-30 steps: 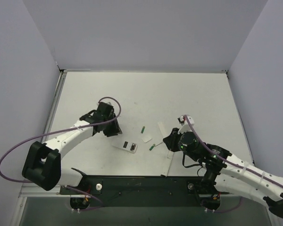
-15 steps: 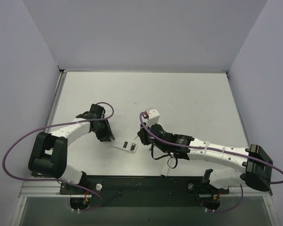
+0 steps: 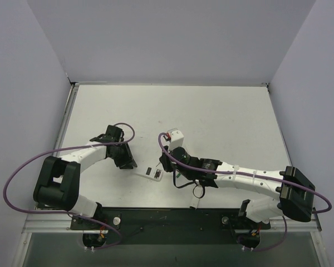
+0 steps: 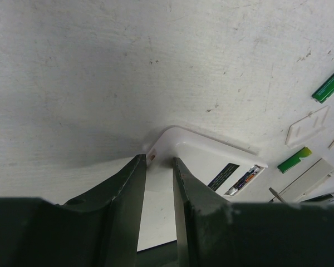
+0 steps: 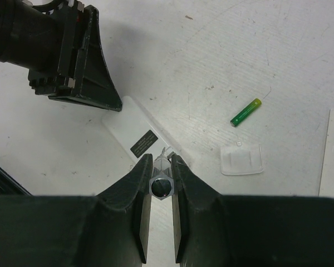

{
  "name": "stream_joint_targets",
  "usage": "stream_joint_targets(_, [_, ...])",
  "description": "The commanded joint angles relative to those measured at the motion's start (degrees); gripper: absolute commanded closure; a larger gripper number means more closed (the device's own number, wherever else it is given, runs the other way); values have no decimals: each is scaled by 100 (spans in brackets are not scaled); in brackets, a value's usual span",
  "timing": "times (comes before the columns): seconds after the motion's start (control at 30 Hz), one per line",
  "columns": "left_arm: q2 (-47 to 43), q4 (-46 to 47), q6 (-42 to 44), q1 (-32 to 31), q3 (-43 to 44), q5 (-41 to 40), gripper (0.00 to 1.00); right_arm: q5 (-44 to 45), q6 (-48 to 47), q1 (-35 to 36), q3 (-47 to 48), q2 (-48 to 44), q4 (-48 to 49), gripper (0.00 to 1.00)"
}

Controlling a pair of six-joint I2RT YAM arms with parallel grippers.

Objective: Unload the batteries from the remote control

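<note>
The white remote (image 3: 150, 173) lies back up, its battery bay open, with a dark battery (image 4: 245, 179) still in it. My left gripper (image 3: 129, 163) is part open around the remote's left end corner (image 4: 158, 158). My right gripper (image 5: 161, 161) is shut on a clear hex-shafted tool (image 5: 161, 187) whose tip rests at the remote's (image 5: 134, 130) battery bay. Two green batteries (image 4: 328, 83) (image 4: 294, 160) lie loose on the table; the right wrist view shows one (image 5: 245, 112). In the top view my right arm (image 3: 211, 167) hides all but part of one.
A small white cover piece (image 5: 241, 159) lies right of the remote, also in the left wrist view (image 4: 307, 125). A long flat white piece (image 4: 309, 179) lies beside it. The left gripper body (image 5: 72, 55) stands just beyond the remote's far end. Walls enclose the table on three sides.
My right arm has swung left from the table's right side to the remote, tool in its jaws. My left gripper has shifted down to the remote's left end.
</note>
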Motion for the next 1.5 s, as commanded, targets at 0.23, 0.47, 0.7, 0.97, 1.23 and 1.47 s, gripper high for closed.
stream_joint_targets(0.23, [-180, 355, -189, -1, -354, 283, 65, 464, 754, 35, 241, 132, -677, 100])
stream_joint_targets(0.47, [-277, 399, -277, -45, -468, 275, 65, 412, 851, 53, 223, 140, -713, 100])
stream_joint_targets(0.7, [-329, 382, -321, -63, -495, 275, 65, 377, 895, 79, 320, 176, -783, 100])
stream_joint_targets(0.97, [-400, 399, -356, -107, -547, 248, 66, 394, 982, 123, 618, 421, -1230, 100])
stream_joint_targets(1.23, [-374, 443, -374, -124, -583, 248, 66, 710, 974, 299, 1058, 861, -1899, 100])
stream_joint_targets(1.47, [-347, 496, -383, -133, -626, 257, 66, 868, 991, 369, 989, 1063, -1838, 100])
